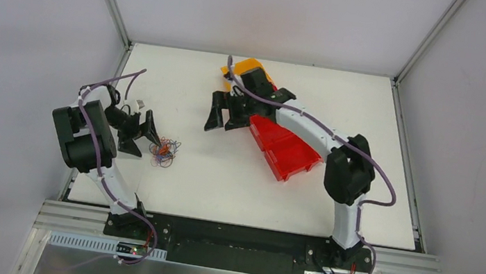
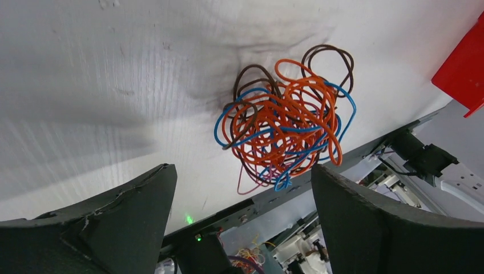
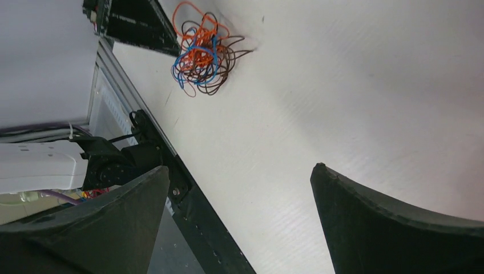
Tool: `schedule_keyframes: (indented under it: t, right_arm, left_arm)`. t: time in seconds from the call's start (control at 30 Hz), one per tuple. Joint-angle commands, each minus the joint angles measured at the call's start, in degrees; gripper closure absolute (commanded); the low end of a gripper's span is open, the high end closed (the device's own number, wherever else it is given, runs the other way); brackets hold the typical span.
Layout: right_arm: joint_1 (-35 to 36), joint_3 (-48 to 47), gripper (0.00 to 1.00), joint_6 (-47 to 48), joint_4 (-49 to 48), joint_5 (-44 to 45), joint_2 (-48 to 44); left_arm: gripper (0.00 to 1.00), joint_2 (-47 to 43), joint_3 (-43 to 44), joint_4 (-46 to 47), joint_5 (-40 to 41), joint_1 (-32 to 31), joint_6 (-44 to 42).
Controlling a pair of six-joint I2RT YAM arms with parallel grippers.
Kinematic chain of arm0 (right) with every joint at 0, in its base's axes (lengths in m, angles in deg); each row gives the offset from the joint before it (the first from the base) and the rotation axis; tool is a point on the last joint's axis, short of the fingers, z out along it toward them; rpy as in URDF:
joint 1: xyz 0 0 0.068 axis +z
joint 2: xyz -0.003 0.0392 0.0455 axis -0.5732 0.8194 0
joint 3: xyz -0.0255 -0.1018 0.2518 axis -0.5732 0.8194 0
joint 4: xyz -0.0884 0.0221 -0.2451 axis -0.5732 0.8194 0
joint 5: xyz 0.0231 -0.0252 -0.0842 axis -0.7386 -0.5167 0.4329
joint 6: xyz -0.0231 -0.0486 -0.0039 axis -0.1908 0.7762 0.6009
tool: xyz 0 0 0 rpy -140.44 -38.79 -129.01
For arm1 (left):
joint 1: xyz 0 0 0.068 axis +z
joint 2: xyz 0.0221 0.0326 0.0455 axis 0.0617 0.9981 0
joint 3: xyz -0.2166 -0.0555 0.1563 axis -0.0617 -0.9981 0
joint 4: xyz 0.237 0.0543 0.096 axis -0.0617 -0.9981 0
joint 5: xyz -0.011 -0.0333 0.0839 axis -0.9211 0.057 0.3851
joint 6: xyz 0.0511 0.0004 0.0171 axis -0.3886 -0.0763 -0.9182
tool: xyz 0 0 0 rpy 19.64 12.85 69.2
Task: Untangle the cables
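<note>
Dark fingers (image 2: pixel 114 222) of the left gripper (image 2: pixel 241 171) fill the lower corners of the left wrist view, spread wide apart and holding nothing. Just beyond their tips lie the cables (image 2: pixel 282 120): one compact tangle of thin orange, blue, brown and a little pink wire, resting untouched on the white table (image 2: pixel 85 85). From above, the tangle sits on the table's left side, just beside the left gripper's tips and well apart from the right gripper (image 3: pixel 240 171). The right gripper's fingers also stand wide open and empty over bare table near the middle, with the tangle far ahead at the upper left of the right wrist view. A red bin (image 1: pixel 287 156) lies partly under the right arm (image 1: pixel 311 128), and an orange-yellow object (image 1: pixel 252 66) shows behind the wrist near the far edge. Purple cords (image 1: pixel 381 182) run along both arms. A small green light (image 2: pixel 188 218) glows by the table's edge.
</note>
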Motion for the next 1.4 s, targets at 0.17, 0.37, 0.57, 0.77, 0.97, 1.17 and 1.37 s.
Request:
schedule_keyframes:
  t: [0.17, 0.37, 0.57, 0.77, 0.97, 1.17, 1.37]
  right_arm:
    - [9.1, -5.7, 0.01, -1.7, -2.7, 4.6, 8.4]
    - [12.7, -9.0, 0.01, 1.1, -3.3, 6.9, 14.4]
    - [15.9, -12.6, 0.1, 2.9, -4.2, 8.8, 20.1]
    - [16.1, -15.5, 0.43, 5.1, -5.0, 13.5, 23.4]
    - [14.5, -8.1, 1.0, 13.0, -2.3, 17.8, 16.6]
    - [10.3, 6.8, 1.0, 14.3, -4.2, 18.8, 5.9]
    - [10.0, 16.4, 1.0, 15.7, -5.6, 18.2, -0.2]
  left_arm:
    - [0.42, 5.9, 0.5, 3.4, -4.5, -7.0, 1.6]
    - [1.0, 5.9, 0.2, 3.4, -10.1, -8.3, 2.9]
    - [1.0, 4.8, -1.6, 3.3, -14.5, -8.3, 2.8]
    - [1.0, 2.6, -2.1, 2.5, -15.7, -8.3, 2.2]
    - [1.0, -7.3, 2.2, -2.4, -11.8, -3.5, 1.2]
    - [1.0, -17.0, 13.8, -6.4, -7.2, 2.5, -0.4]
    - [1.0, -18.4, 29.6, -7.4, -7.5, 7.4, 3.6]
